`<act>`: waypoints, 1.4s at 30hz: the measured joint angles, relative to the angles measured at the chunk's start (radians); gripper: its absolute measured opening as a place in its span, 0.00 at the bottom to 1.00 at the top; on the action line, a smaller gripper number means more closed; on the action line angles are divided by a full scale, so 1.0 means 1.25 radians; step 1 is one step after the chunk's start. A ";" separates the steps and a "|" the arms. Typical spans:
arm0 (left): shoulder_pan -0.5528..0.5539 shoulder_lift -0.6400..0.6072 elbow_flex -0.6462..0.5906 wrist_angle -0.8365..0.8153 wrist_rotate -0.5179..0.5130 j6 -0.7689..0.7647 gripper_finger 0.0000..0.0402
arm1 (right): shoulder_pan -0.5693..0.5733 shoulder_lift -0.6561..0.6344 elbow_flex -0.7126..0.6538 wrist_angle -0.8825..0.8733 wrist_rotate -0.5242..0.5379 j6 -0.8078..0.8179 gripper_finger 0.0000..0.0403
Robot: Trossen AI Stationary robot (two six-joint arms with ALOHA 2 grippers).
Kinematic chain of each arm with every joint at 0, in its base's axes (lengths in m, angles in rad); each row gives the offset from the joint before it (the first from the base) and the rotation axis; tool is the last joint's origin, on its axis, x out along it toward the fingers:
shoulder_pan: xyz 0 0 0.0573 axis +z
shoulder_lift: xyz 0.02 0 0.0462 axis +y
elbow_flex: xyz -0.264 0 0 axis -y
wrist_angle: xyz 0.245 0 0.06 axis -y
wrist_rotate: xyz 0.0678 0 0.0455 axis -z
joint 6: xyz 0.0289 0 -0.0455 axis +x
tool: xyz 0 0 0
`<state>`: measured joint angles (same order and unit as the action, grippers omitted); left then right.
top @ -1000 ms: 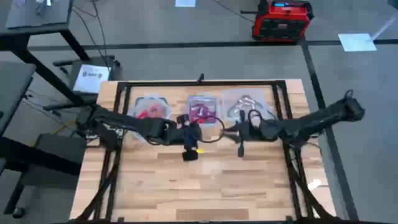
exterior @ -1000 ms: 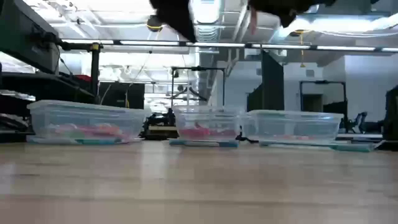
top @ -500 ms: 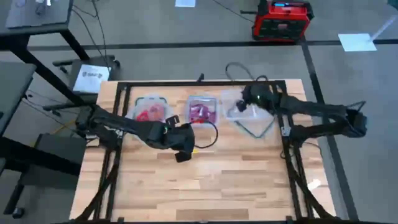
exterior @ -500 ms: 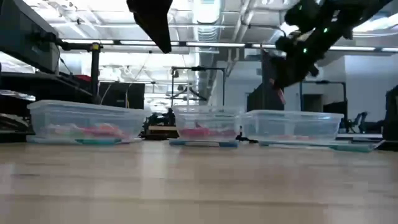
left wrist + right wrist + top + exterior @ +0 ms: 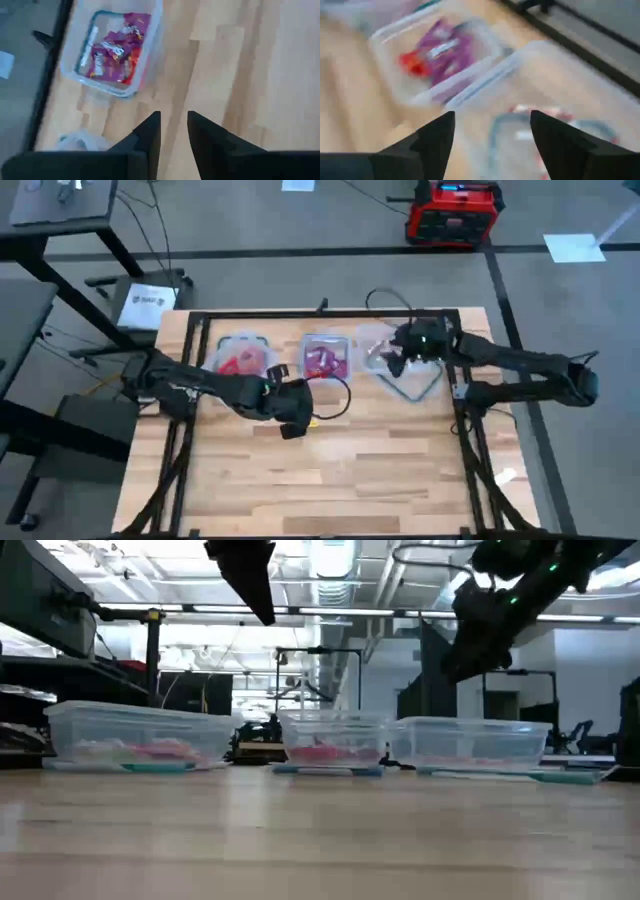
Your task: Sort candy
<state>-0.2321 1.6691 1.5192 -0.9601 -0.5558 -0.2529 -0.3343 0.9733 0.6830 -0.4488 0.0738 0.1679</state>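
Three clear tubs stand in a row at the table's far side. The left tub (image 5: pixel 240 355) holds red candy. The middle tub (image 5: pixel 325 358) holds purple and red candy (image 5: pixel 117 47). The right tub (image 5: pixel 402 370) holds a few pieces (image 5: pixel 530 107). My right gripper (image 5: pixel 492 125) hangs open over the right tub, clear of it, with nothing between its fingers. My left gripper (image 5: pixel 174 135) hovers above bare wood just near of the middle tub. Its fingers stand a little apart with only the tabletop showing between them.
A black frame (image 5: pixel 190 380) runs along the far edge and both sides of the table. The near half of the wooden top (image 5: pixel 330 480) is bare. A red box (image 5: pixel 452 210) stands on the floor beyond the far edge. A cable (image 5: pixel 385 295) loops above the right arm.
My right gripper has swung from the table's middle toward the far right, ending over the right tub, tipped more downward. A small pink piece that hung at its fingertips half a second ago no longer shows there.
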 joint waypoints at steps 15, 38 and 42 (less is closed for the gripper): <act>0.043 0.001 -0.001 0.004 -0.003 0.070 0.20 | 0.051 0.226 -0.001 -0.090 0.193 -0.262 0.62; 0.042 0.001 -0.001 -0.018 -0.003 0.073 0.20 | 0.318 0.191 0.133 -0.234 0.131 0.018 0.00; 0.042 0.001 -0.001 -0.018 -0.003 0.075 0.20 | 0.516 0.228 0.139 -0.096 0.112 0.167 0.00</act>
<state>-0.1797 1.6699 1.5185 -0.9821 -0.5594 -0.1594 0.3109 1.2584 0.8570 -0.5692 0.2138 0.3768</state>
